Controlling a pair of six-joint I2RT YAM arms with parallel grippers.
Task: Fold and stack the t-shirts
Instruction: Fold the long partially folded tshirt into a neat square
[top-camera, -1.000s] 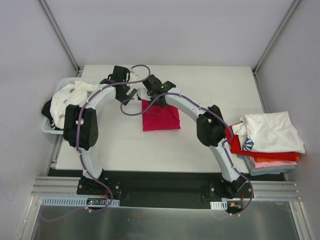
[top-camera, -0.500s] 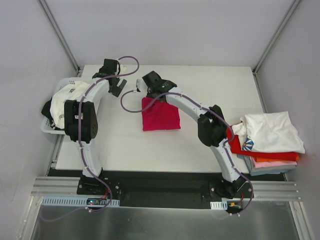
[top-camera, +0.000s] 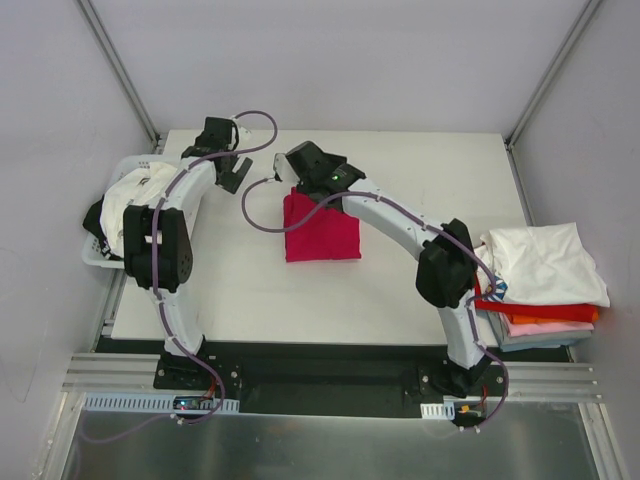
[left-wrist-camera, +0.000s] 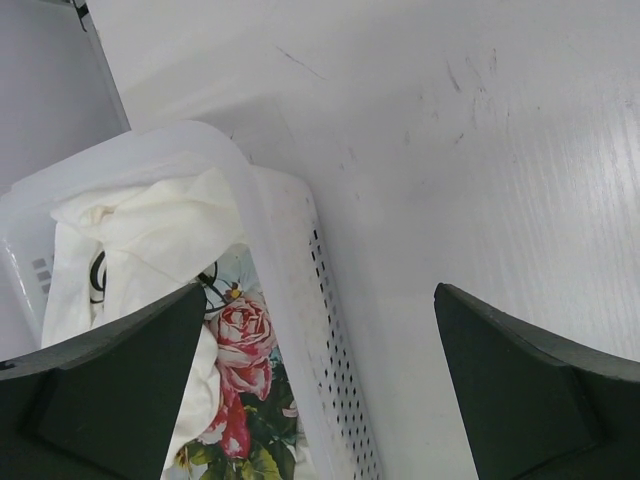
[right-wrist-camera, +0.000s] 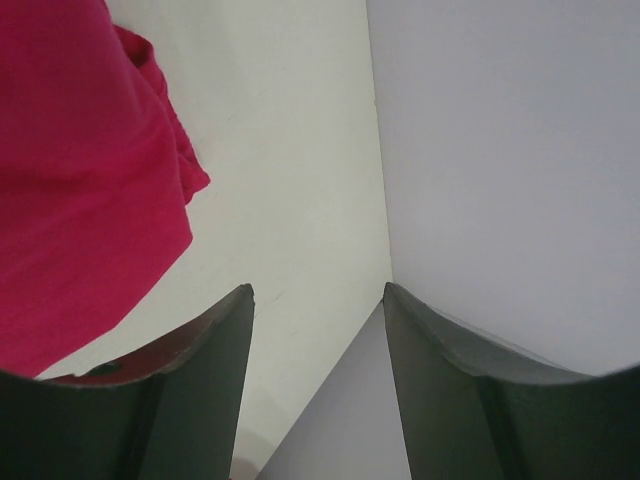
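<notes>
Crimson t-shirt (top-camera: 320, 228) folded into a compact rectangle at mid-table, lying flat where it lay a second ago. Right gripper (top-camera: 297, 172) no longer pressed on the shirt's far edge: now raised just beyond it, jaws parted to a middling width and wider than a second ago, with only bare surface and wall between them in the wrist view. Reads as a finished fold and a release. Left to do, judging from the layout: carry this shirt across to the stack of folded t-shirts (top-camera: 545, 270) at the right edge, white on top, red, orange and pink beneath.

Left gripper (top-camera: 233, 170) swung away from the shirt toward the far left corner, jaws spread wide and holding nothing. Hovers over the rim of the white basket (left-wrist-camera: 275, 240), above a rose-print t-shirt (left-wrist-camera: 240, 350) and more crumpled white cloth inside. Probably lining up for the next pick.

Table (top-camera: 400, 290) white, matte, faintly scuffed, basket hanging at its left edge. Plain pale walls (top-camera: 350, 60) close on three sides, metal frame posts (top-camera: 120, 70) in the back corners.
</notes>
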